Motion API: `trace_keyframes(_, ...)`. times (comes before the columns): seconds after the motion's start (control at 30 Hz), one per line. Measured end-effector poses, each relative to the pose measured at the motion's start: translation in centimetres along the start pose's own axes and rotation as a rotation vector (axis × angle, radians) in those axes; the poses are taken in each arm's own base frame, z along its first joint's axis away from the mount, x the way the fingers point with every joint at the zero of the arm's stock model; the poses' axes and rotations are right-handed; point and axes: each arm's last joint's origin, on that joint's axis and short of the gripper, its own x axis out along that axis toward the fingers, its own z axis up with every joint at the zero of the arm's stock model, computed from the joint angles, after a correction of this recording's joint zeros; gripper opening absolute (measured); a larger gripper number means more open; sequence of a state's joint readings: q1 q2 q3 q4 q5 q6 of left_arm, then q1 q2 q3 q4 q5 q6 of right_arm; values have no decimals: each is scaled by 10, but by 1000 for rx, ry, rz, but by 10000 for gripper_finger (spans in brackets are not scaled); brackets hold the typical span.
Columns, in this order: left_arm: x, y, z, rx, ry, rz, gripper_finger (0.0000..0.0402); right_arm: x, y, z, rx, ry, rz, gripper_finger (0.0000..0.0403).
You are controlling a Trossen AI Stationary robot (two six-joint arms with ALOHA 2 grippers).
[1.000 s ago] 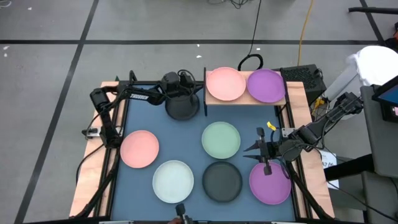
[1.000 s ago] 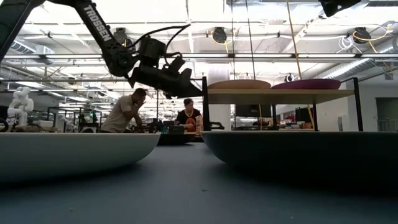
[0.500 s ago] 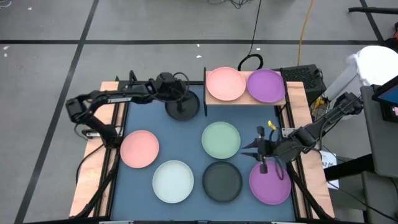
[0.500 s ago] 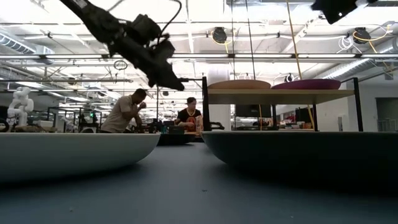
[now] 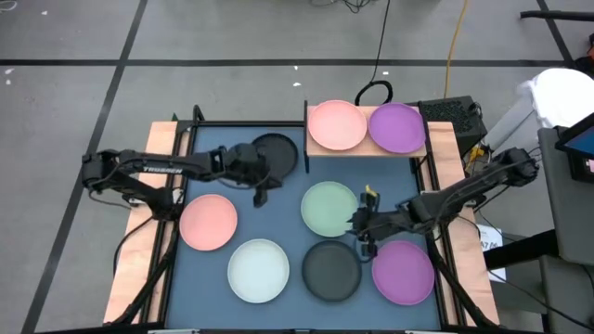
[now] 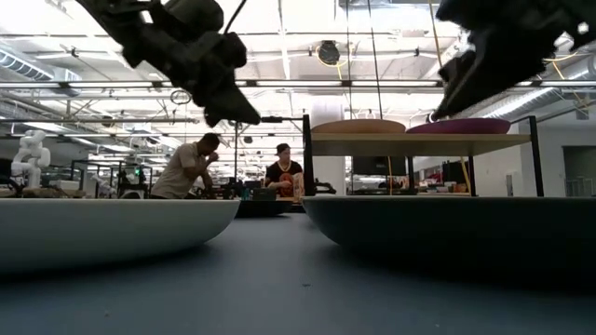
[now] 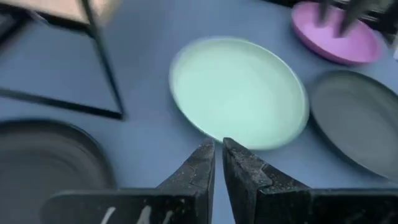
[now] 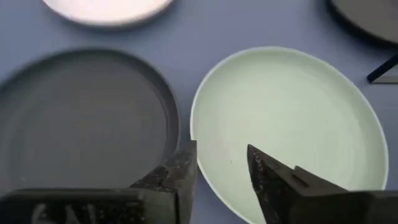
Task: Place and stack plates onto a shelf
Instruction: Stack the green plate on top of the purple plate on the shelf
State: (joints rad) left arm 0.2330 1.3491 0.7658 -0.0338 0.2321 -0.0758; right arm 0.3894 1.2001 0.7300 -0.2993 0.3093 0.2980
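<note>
Shelf: light-wood board [image 5: 367, 148] at far edge of the blue surface [image 5: 223, 176], twd the right corner, raised on a dark frame.
On shelf: pink plate [image 5: 336, 124] + purple plate [image 5: 397, 127], side by side, touching or nearly so.
Dark grey plate 1 [image 5: 278, 150]: on the surface just left of shelf, near far edge.
Pale green plate [image 5: 329, 208]: mid-surface, right of centre.
Pink plate 2 [image 5: 208, 222]: near left edge.
Whitish plate [image 5: 259, 270]: near edge, left of centre.
Dark grey plate 2 [image 5: 332, 270]: near edge, beside whitish one.
Purple plate 2 [image 5: 403, 272]: near right corner.
Left gripper [image 5: 260, 190]: above bare surface betw. dark grey plate 1 and pale green plate; fingers [image 7: 198, 168] pressed almost together, nothing held.
Right gripper [image 5: 360, 223]: over right rim of pale green plate, beside dark grey plate 2; fingers [image 8: 180, 168] parted, holding nothing, a gap on either side of the green rim.
Background: two persons [image 6: 191, 167] seated beyond the table, low view.
</note>
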Motion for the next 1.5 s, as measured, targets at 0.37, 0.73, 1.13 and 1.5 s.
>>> trace_keyframes(0.37, 6, -33, -6, 28, 30, -113, 35, 38, 4, -16, -140, 168, -31, 150)
trace_keyframes(0.73, 7, -38, -7, 39, 33, -128, 35, 61, 2, -28, -296, 282, -23, 111)
trace_keyframes(1.13, 7, -38, -6, 39, 26, -128, 35, 70, -3, -32, -397, 321, -31, 8)
trace_keyframes(1.5, 7, -38, -6, 48, 21, -129, 35, 58, -4, -25, -392, 269, -14, 2)
